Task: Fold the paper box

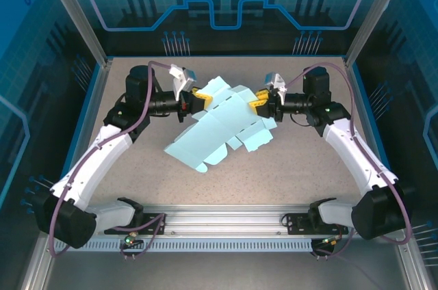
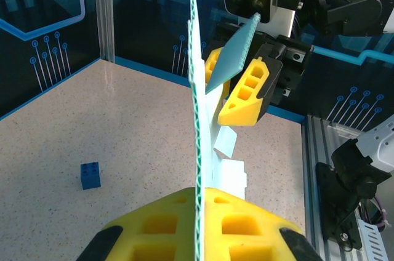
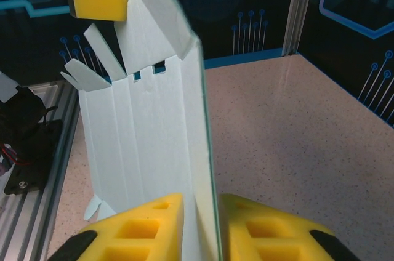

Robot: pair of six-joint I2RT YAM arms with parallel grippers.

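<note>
Clamping one edge of the paper box (image 1: 222, 133) above the table (image 1: 301, 167), the left gripper (image 1: 195, 102) faces the right gripper (image 1: 258, 104), which straddles the far edge, grip unclear. Folding looks barely begun; next, a secure pinch.

paper box (image 3: 148, 150) top cropped, left tool (image 2: 200, 202) cut off below
</note>
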